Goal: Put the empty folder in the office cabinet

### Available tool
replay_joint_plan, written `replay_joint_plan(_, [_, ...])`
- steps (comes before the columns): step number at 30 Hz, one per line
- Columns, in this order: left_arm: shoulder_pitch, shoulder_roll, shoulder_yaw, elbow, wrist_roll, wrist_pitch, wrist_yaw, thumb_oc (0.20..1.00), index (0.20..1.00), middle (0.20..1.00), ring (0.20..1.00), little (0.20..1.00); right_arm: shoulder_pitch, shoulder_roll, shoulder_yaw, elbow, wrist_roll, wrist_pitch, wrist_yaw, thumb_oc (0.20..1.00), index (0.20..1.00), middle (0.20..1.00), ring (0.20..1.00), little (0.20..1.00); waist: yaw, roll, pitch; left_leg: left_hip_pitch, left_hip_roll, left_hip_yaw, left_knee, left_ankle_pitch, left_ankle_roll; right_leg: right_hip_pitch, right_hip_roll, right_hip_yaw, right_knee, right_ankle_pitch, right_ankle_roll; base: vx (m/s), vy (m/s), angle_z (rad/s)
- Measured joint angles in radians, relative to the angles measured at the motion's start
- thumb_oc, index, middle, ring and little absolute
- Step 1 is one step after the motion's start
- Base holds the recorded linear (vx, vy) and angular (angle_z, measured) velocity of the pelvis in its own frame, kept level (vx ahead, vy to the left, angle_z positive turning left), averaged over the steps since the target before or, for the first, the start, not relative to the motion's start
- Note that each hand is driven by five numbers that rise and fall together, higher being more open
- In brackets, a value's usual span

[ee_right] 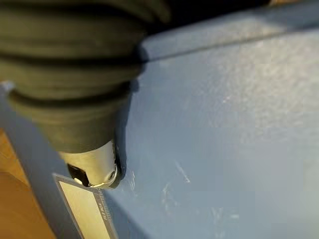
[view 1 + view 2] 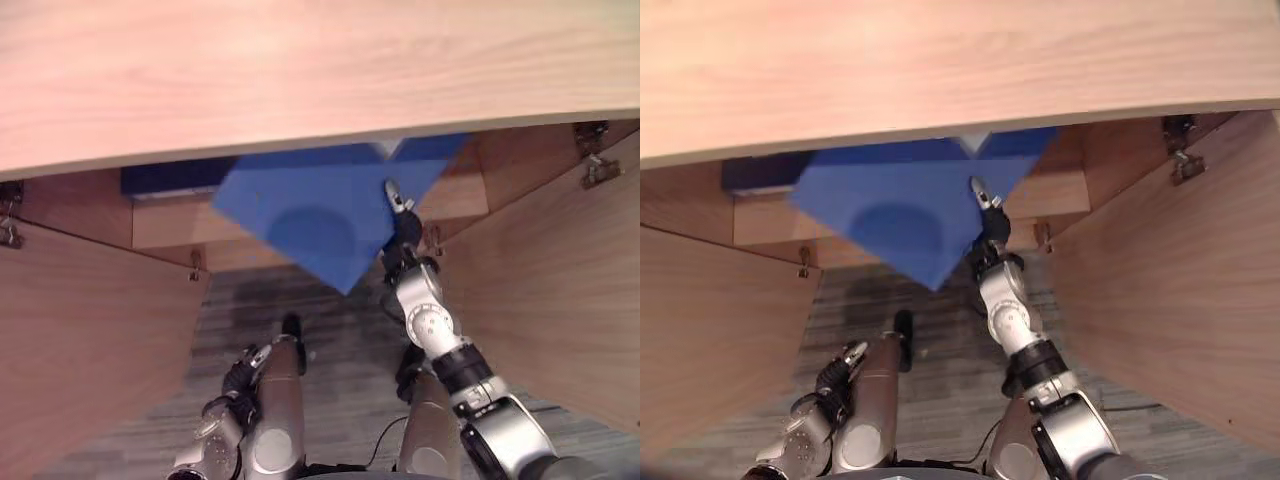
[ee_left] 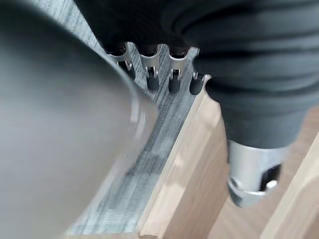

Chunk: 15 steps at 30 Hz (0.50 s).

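Observation:
A blue folder (image 2: 310, 220) hangs tilted, one corner down, in front of the open cabinet under the wooden top. Its upper edge lies beneath the top's rim. My right hand (image 2: 403, 222) grips the folder's right edge, arm stretched forward. In the right wrist view the thumb (image 1: 94, 169) presses on the folder's blue face (image 1: 224, 124) beside a pale label. My left hand (image 2: 830, 388) hangs low beside my body, fingers relaxed and holding nothing.
The wooden top (image 2: 300, 70) overhangs the cabinet. Both doors stand open, the left door (image 2: 80, 330) and the right door (image 2: 550, 290). A dark blue binder (image 2: 170, 178) lies on the cabinet shelf (image 2: 165, 222) at the left. Grey carpet (image 2: 340, 330) lies between the doors.

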Motion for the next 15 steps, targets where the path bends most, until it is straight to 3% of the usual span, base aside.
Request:
replay_joint_plan(9, [0.003,0.05,-0.027,-0.16,-0.009,-0.024,0.008,1.0,1.0,1.0,1.0,1.0,-0.027,0.054,-0.11,-0.056,0.113,-0.169,-0.03,0.2,0.2,0.2,0.2,0.2,0.003,0.002,-0.002,-0.112,-0.025,-0.032,0.085,-0.021,0.003,-0.118,-0.05,0.002,0.166,-0.083,-0.001,0.01,-0.004,0.14])
replay_joint_plan(15, [0.006,0.08,-0.078,-0.249,-0.014,-0.029,0.028,1.0,1.0,1.0,1.0,1.0,-0.176,0.138,-0.303,-0.049,0.174,-0.326,-0.107,0.2,0.2,0.2,0.2,0.2,0.025,0.041,-0.048,-0.217,-0.033,-0.049,0.174,-0.045,0.009,-0.226,-0.073,0.023,0.273,-0.123,-0.006,0.01,0.017,0.06])
